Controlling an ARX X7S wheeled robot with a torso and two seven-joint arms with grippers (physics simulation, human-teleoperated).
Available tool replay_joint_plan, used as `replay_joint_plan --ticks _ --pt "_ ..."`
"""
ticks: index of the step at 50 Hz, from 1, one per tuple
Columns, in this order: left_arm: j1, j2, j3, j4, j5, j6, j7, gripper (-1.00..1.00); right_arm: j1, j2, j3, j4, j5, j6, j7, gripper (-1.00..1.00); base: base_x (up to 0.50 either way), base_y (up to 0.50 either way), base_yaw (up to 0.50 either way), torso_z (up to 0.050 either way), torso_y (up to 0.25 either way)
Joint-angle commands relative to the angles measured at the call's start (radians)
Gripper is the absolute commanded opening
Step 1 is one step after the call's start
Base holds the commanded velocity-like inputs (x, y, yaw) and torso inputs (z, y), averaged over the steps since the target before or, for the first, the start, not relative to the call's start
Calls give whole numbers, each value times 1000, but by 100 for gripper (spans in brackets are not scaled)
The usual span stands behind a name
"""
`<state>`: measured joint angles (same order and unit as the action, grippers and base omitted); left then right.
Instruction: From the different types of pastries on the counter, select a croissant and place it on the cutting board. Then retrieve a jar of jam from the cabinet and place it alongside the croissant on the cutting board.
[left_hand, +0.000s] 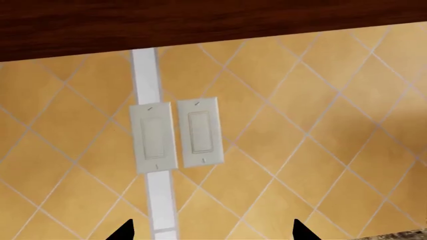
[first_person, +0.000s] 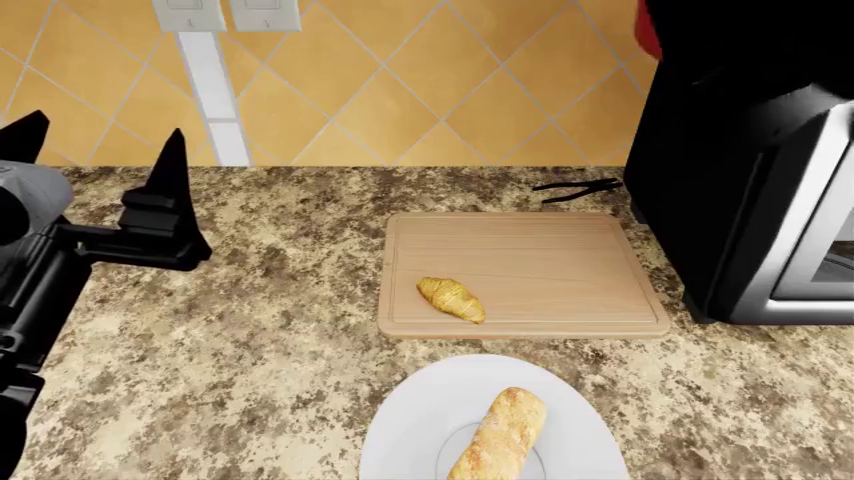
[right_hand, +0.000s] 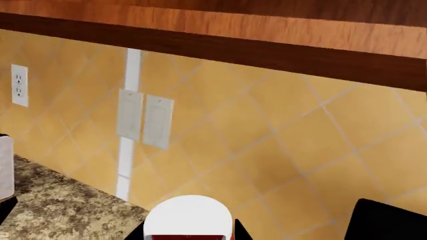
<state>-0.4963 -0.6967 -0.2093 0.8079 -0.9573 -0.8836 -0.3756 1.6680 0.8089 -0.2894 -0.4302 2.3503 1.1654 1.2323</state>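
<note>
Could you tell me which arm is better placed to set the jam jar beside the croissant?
Right: its gripper holds the jar of jam. The left gripper is open, empty.

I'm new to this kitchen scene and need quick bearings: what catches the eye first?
The croissant lies on the cutting board mid-counter, toward its near left corner. In front, a baguette-like loaf rests on a white plate. The right wrist view shows the jar of jam with its white lid between that gripper's fingers.
</note>
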Motion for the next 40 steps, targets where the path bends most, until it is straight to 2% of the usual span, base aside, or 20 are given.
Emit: replay_joint_plan --ticks 1,12,27,33,40 --pt "19 10 10 -1 1 6 -2 100 -154 -48 73 -20 -144 14 -94 -100 0 0 0 0 0" --pt "28 10 16 -12 15 21 7 100 -257 -96 37 1 -234 11 -106 -100 0 0 1 0 0" --pt "18 5 17 -11 2 17 -1 100 -361 -116 68 55 -376 7 -202 -100 -1 0 2 0 0" --pt "21 4 16 -12 2 20 -1 100 -386 -150 87 43 -488 15 -307 -100 -2 0 2 0 0" --pt "26 4 18 -14 5 26 2 100 -509 -170 113 -17 -658 8 -515 -100 0 0 2 0 0"
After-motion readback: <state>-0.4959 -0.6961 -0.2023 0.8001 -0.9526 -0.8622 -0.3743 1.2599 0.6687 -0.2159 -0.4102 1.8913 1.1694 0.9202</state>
